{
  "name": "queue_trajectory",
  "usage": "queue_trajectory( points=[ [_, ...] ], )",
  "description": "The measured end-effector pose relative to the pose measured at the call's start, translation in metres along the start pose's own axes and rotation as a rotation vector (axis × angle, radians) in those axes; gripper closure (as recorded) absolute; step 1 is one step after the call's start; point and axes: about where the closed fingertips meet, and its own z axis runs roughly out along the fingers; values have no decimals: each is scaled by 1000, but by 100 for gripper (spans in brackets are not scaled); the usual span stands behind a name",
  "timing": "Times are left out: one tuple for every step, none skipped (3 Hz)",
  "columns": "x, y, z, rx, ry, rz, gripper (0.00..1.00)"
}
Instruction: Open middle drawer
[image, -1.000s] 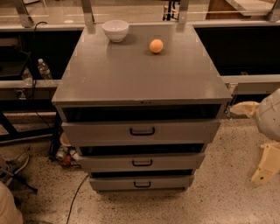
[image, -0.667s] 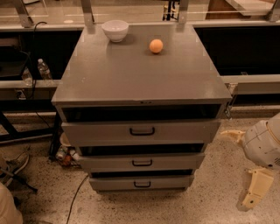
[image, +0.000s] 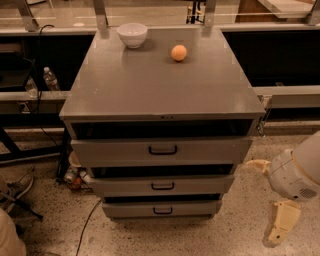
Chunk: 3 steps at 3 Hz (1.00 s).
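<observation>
The grey metal cabinet (image: 160, 85) has three drawers stacked in its front. The middle drawer (image: 200, 186) has a shallow grey front with a small black loop handle (image: 162, 186) at its centre and a dark gap above it. It sits pushed in, and none of its interior shows. My gripper (image: 258, 203) is at the lower right, to the right of the cabinet and well above the floor. Its two cream fingers (image: 281, 225) are spread apart and hold nothing. It is apart from the drawer and its handle.
A white bowl (image: 132, 34) and an orange ball (image: 179, 52) sit on the cabinet top. The top drawer (image: 210, 151) and the bottom drawer (image: 195, 209) are also pushed in. A water bottle (image: 50, 79) and cables are on the left. The floor is speckled (image: 225, 235).
My gripper and arm have moved left and down, further into view and closer to the cabinet's right side. The drawers have not moved.
</observation>
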Motion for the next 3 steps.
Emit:
queue_trajectory(
  points=[
    [14, -6, 52, -45, -23, 0, 0],
    [21, -18, 102, -31, -34, -22, 0],
    [23, -36, 145, 10, -75, -31, 0]
  ],
)
